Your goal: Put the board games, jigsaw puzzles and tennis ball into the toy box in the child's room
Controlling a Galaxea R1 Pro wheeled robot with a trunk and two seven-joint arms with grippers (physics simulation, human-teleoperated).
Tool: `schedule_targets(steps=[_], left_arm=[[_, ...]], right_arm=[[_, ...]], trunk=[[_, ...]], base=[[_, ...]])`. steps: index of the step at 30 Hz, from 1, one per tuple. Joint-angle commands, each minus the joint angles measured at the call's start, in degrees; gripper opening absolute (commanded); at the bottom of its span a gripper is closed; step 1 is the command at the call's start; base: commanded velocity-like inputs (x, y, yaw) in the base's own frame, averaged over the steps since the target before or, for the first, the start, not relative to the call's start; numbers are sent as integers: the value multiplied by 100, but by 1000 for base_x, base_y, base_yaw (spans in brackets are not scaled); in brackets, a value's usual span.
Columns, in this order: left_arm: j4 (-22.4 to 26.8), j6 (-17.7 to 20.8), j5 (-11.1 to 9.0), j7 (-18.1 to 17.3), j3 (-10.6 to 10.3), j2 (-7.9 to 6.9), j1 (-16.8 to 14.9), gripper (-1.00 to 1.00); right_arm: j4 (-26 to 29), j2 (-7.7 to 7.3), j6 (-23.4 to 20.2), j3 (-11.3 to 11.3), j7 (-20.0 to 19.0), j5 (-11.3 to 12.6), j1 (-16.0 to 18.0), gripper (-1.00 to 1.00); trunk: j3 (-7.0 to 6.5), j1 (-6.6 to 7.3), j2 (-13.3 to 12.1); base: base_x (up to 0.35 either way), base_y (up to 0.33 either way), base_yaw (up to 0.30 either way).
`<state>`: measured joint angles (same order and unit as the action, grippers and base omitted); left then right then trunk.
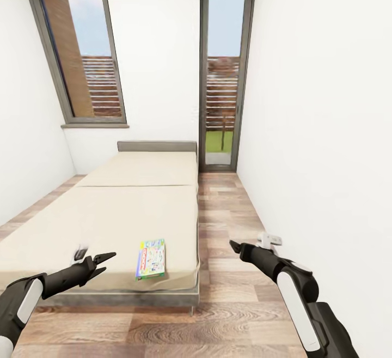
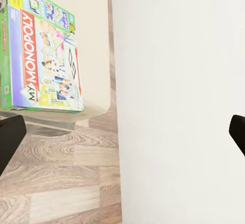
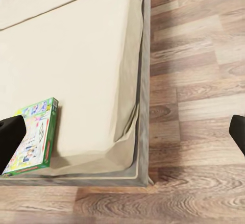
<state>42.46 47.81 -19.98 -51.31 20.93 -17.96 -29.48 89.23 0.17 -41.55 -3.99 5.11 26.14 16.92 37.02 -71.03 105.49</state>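
The left pincer [image 1: 103, 263] hovers spread and empty over the near edge of the bed [image 1: 109, 211]. Just to its right, the green-edged My Monopoly box [image 1: 151, 259] lies flat near the bed's front right corner, long axis running towards the headboard. The right pincer [image 1: 235, 247], fingers also apart in its wrist view, hangs over the wood floor [image 1: 228, 227], farther from the box. No container is visible.

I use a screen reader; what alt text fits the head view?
A green-edged board game lies near the foot corner of a beige bed in a narrow white room. The open left gripper hovers beside it; the right gripper hangs over plank floor.
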Motion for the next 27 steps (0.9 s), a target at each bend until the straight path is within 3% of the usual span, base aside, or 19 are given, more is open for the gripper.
schedule_targets(steps=[1, 5, 10, 14, 27], left_arm=[[-1, 28, -6, -15, 8, -1, -4, 100], [-1, 27, -11, -23, 8, -4, -2, 100], [-1, 27, -14, -32, 8, -5, -4, 100], [-1, 27, -15, -42, 8, -9, -2, 100], [-1, 29, -24, -54, 77, -15, -4, 100]], right_arm=[[7, -1, -19, 2, -13, 58, 4, 100], [3, -11, -19, 49, -465, 79, 4, 100], [-2, -35, -25, 297, -1110, 360, 4, 100], [-1, -58, -30, 584, -1535, 843, 6, 100], [-36, -88, 8, 976, -2197, 1997, 21, 100]], trunk=[[24, -22, 45], [96, -110, 205], [186, -220, 405], [258, -308, 566], [491, -593, 1087]], base=[[0, 0, 0], [0, 0, 0], [0, 0, 0], [0, 0, 0], [0, 0, 0]])
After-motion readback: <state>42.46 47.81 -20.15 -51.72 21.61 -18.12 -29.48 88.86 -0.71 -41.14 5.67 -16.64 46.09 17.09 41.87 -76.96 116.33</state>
